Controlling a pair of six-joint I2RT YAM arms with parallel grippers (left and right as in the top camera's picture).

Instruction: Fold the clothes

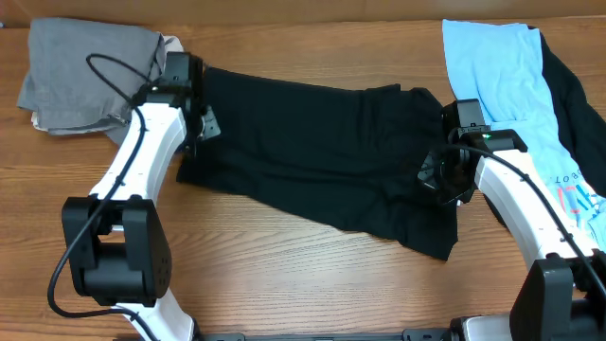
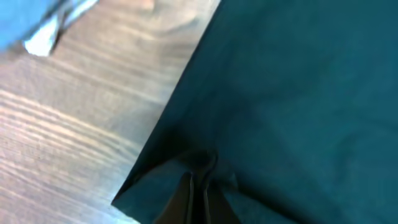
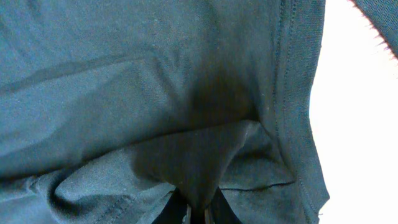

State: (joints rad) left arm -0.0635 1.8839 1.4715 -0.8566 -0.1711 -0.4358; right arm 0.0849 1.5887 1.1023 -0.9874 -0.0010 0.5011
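A large black T-shirt (image 1: 312, 152) lies spread, somewhat rumpled, across the middle of the wooden table (image 1: 284, 284). My left gripper (image 1: 196, 121) sits at the shirt's left edge. In the left wrist view that gripper (image 2: 197, 177) is shut, pinching a fold of the black fabric (image 2: 298, 93) near a corner. My right gripper (image 1: 445, 175) is at the shirt's right edge. In the right wrist view it (image 3: 198, 210) is shut on a bunched tuck of the shirt (image 3: 124, 93), next to a stitched hem (image 3: 298, 93).
A grey garment (image 1: 85, 76) lies crumpled at the back left, with a pale one (image 1: 172, 44) peeking from under it. A light blue garment (image 1: 502, 85) and another black one (image 1: 579, 109) lie at the back right. Bare wood runs along the table's front.
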